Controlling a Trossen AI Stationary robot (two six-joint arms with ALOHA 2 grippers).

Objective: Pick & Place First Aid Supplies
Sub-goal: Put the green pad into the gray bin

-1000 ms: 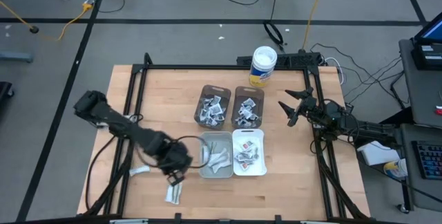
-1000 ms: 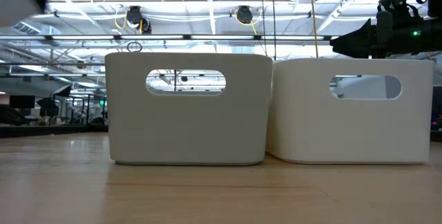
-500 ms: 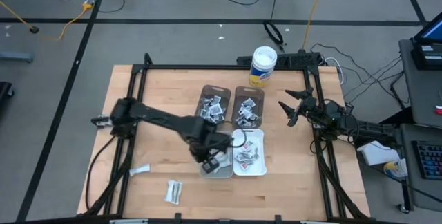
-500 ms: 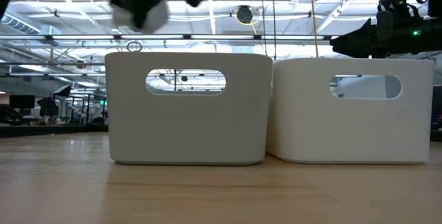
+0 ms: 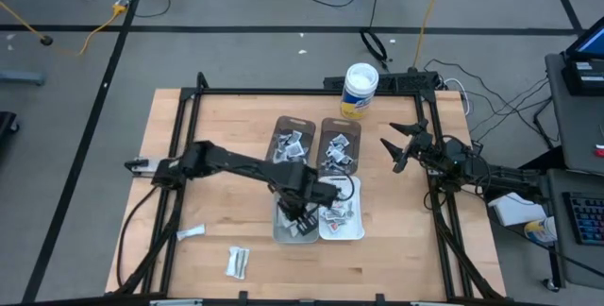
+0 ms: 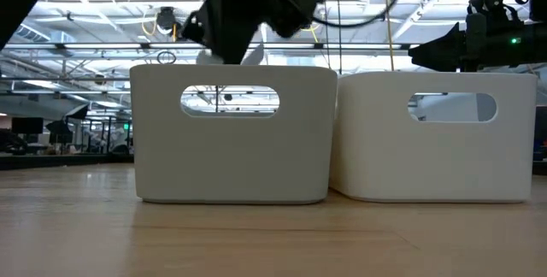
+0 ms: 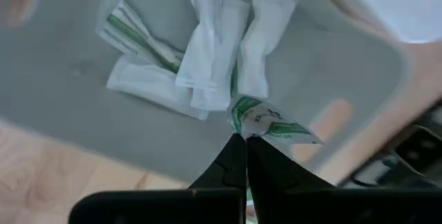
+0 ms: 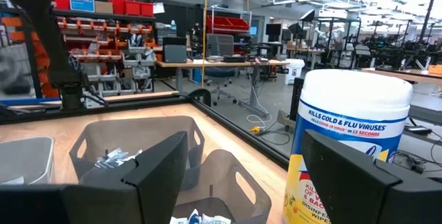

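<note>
The left gripper (image 5: 304,219) was seen above the pale grey rectangular plastic bin (image 5: 281,231) near the table's middle, its two dark fingers (image 7: 231,165) clenched on a small flat white sealed packet with green print (image 7: 266,120). In the left wrist view, several longer pale strip packets (image 7: 207,51) were found lying in a loose heap on the floor of that bin, directly under the held packet. At three o'clock from the grey bin, touching it, a white rectangular bin (image 5: 357,219) was seen to hold more small packets with red marks (image 5: 335,215). At twelve o'clock from these, two translucent brown bins (image 5: 291,142) were filled with silver-grey packets. Further packets were left on the bare wooden table (image 5: 208,136) at about seven o'clock from the grey bin: a pale strip (image 5: 191,234) and a small white pair (image 5: 237,263). The right gripper (image 5: 394,145) was held at the table's three o'clock edge with its fingers spread and nothing between them, near a white round tub with a yellow label (image 5: 360,90).
</note>
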